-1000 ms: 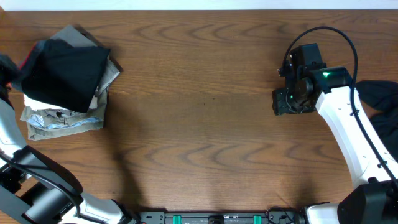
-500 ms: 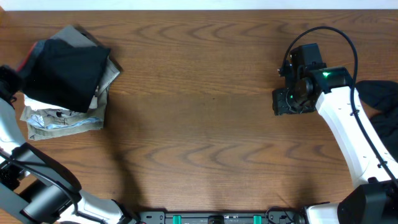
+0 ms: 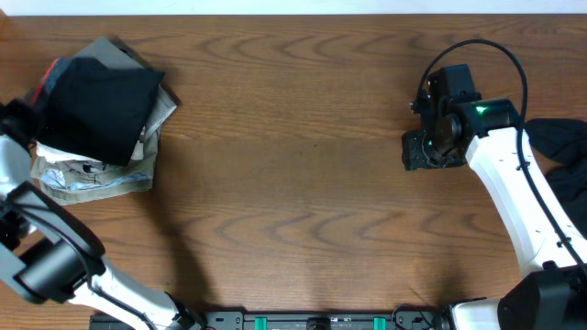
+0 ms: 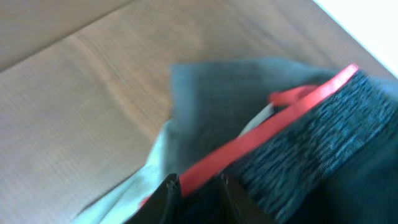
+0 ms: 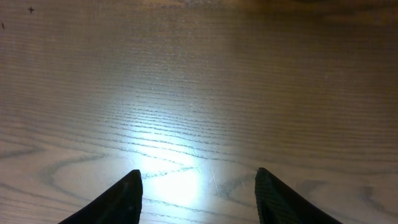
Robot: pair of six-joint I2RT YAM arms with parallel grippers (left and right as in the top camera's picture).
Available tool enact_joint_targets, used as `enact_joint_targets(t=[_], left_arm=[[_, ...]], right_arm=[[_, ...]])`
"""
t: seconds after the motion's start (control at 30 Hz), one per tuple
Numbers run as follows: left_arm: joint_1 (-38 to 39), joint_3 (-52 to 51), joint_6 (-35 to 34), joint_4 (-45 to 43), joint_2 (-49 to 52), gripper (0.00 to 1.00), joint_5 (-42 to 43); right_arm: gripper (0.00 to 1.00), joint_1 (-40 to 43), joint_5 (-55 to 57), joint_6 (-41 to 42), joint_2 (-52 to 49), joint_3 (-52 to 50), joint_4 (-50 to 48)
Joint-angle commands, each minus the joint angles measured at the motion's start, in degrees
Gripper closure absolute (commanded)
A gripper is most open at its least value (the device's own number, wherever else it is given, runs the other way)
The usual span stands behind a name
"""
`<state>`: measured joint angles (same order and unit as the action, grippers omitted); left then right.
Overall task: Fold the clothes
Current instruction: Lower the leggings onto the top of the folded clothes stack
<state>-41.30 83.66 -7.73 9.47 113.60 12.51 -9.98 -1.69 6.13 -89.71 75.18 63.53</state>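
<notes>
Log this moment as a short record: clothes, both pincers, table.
pile: black trousers on top of folded light garments, at the table's left end
waistband: grey, with a coral red edge
left pincer: closed on the coral red edge, as far as its wrist view shows
right pincer: open, empty, above bare wood
black garment: at the right edge
table: brown wood
</notes>
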Motion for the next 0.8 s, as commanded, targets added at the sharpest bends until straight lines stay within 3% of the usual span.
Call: enact_joint_targets(t=[0.0,0.33,0.77], left_arm=[[3.0,0.6,-1.6,-2.6,4.9,0.77,7.1],[9.7,0.6,-1.4,-8.9,8.7,0.74,10.4],[9.1,0.6,-1.6,-11.1,2.9,0.62,10.8]], right_arm=[[0.43,0.2,-0.3,2.0,1.0,0.1,0.2],[0.44,0.2,-0.3,2.0,1.0,0.1,0.6],[0.43,0.2,-0.2,2.0,1.0,0.1,0.2]])
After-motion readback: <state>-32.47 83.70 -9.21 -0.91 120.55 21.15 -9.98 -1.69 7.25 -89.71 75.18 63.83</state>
